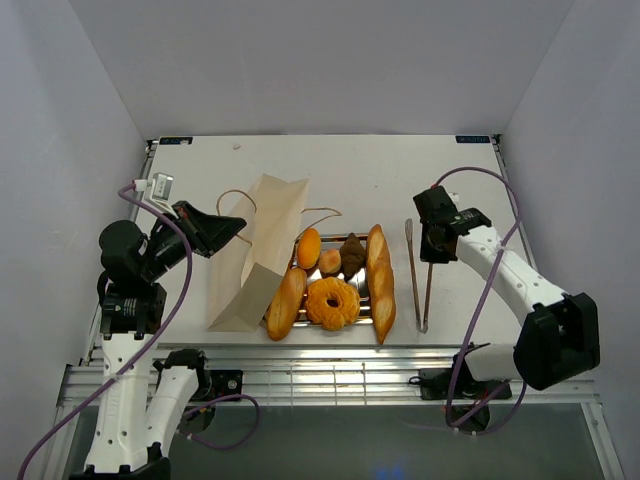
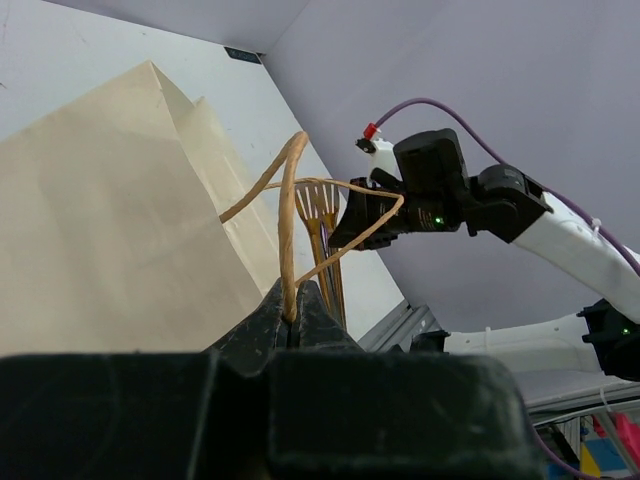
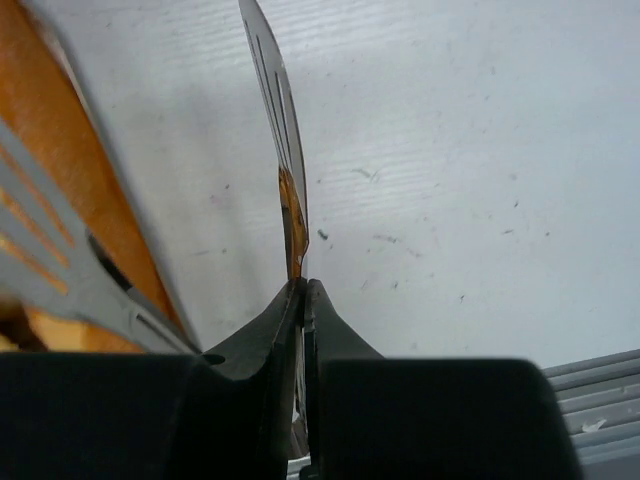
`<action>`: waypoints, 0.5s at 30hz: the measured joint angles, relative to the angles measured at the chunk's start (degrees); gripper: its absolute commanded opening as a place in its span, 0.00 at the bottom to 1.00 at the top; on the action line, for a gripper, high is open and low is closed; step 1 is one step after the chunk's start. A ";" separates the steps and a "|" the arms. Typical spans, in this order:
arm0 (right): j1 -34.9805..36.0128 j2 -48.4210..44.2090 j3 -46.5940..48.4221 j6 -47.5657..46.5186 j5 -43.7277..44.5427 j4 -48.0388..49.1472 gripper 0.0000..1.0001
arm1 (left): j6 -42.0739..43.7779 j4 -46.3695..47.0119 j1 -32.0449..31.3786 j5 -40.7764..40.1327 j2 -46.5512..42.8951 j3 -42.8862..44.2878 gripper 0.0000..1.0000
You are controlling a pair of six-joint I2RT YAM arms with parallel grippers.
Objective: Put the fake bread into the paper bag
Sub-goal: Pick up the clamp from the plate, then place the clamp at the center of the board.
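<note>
On bench (image 1: 400,170), centre: fake bread (image 1: 335,285), namely baguettes, rolls, ring doughnut and dark pastries, grouped on steel tray (image 1: 364,298); none bagged yet. Just beside, on left: paper bag (image 1: 255,250), standing upright, handles at top. Left claw (image 2: 290,318) clenched on one brown cord handle (image 2: 288,220), probably to keep bag upright and its mouth open. Right of bread: long metal tongs (image 1: 417,275), one arm pinched in clenched right claw (image 3: 298,290), likely taken up as tool for moving loaves.

Bag (image 1: 262,230) left — bread (image 1: 332,302) — tongs (image 1: 414,275) right
</note>
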 measured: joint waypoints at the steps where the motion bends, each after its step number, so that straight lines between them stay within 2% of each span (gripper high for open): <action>1: -1.16 1.57 0.48 -1.22 0.50 0.63 0.08 | -0.02 0.00 0.00 -0.02 0.04 0.00 0.00; 10: -4.24 18.36 9.18 -7.61 4.26 6.23 0.09 | -0.09 0.48 0.00 -0.02 0.04 0.00 0.00; 15: -4.37 21.68 10.14 -8.59 4.13 8.74 0.19 | -0.07 0.46 0.00 0.00 0.04 0.00 0.00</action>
